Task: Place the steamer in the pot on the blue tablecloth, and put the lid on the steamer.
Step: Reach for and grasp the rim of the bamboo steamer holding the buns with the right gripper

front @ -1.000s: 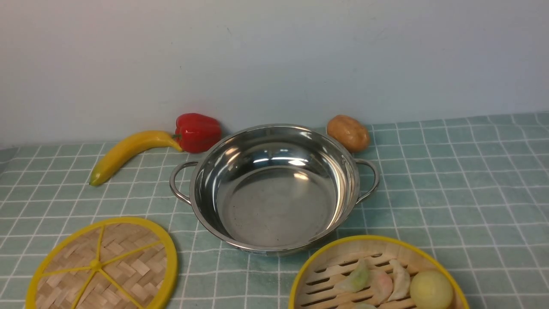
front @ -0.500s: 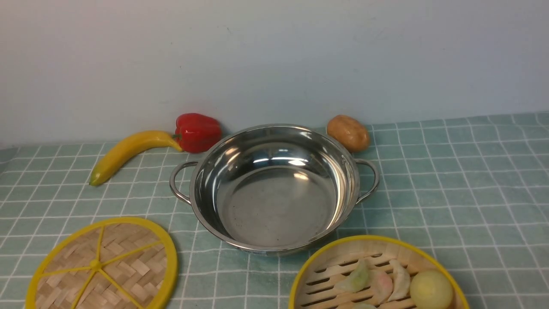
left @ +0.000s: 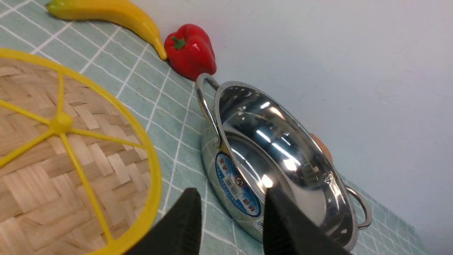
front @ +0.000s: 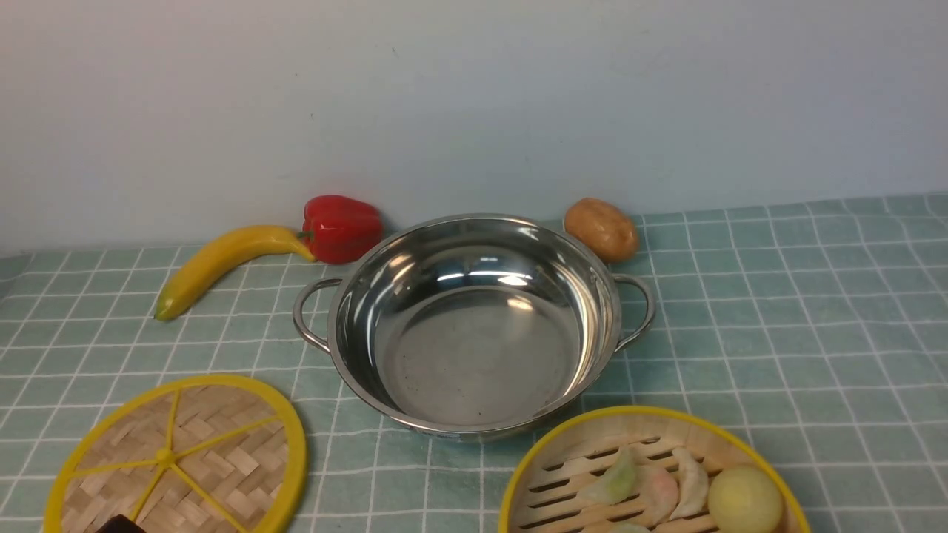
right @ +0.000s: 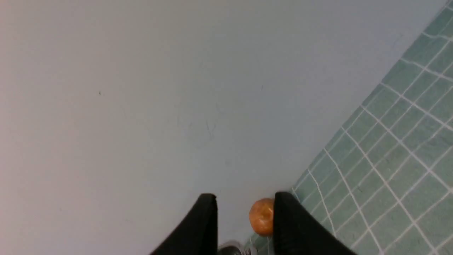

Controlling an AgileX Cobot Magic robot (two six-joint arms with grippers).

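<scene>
The empty steel pot [front: 474, 355] stands mid-table on the blue tablecloth [front: 778, 311]. The steamer [front: 592, 429] sits near the front right, holding dumplings and a yellow bun, partly cut off by the frame. The woven lid [front: 222, 444] lies flat at the front left. In the left wrist view my left gripper [left: 231, 198] is open and empty, hovering between the lid [left: 42, 159] and the pot [left: 269, 141]. Its dark tip [front: 118, 525] peeks in at the front view's bottom edge. My right gripper [right: 244, 202] is open and empty, facing the wall.
A banana [front: 215, 263] and a red pepper [front: 341, 226] lie behind the pot to the left. A potato [front: 601, 228] rests behind it to the right, also showing as a potato [right: 261, 216] between the right fingers, far off. The wall is close behind.
A dark tip of my left gripper has come into the front view's bottom edge over the lid. Pot, steamer and lid have not moved.
</scene>
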